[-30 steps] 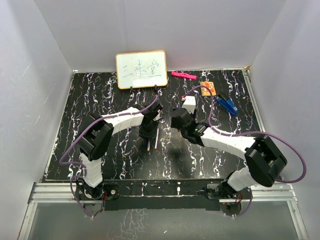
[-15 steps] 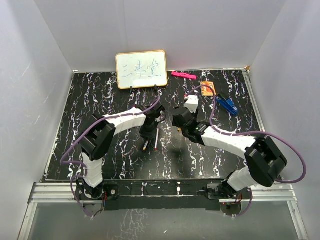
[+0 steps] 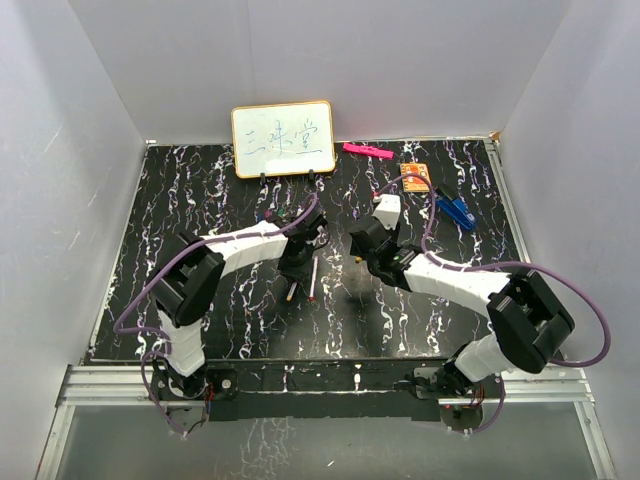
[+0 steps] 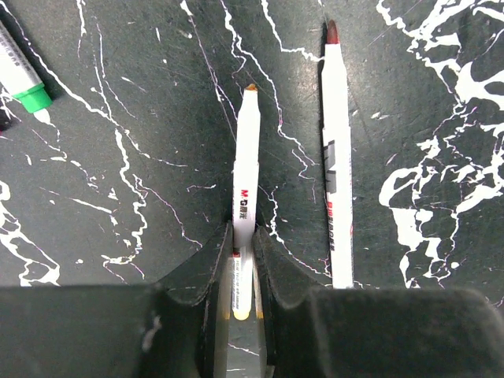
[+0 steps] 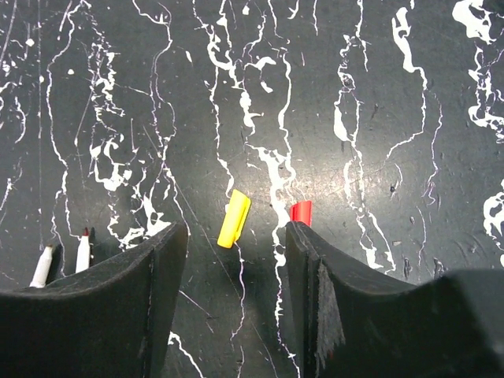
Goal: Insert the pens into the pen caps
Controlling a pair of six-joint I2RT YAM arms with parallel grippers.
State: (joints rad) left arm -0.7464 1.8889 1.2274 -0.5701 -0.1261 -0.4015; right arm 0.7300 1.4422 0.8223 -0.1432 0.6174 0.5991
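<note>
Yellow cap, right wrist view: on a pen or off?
Off. The yellow cap lies alone on the table, no pen in it, between the fingertips of the open right end effector.

the tabletop (image 4: 118, 118) is a black marble-look sheet with white veins, matt with a faint sheen and fine scratches. the yellow-tipped pen (image 4: 246, 173) and red-tipped pen (image 4: 337, 181) have smooth white plastic barrels with printed lettering. the yellow cap (image 5: 234, 218) and red cap (image 5: 300, 212) are smooth, slightly glossy plastic. the fingers (image 5: 153, 283) are matt black plastic, faintly grainy.
</note>
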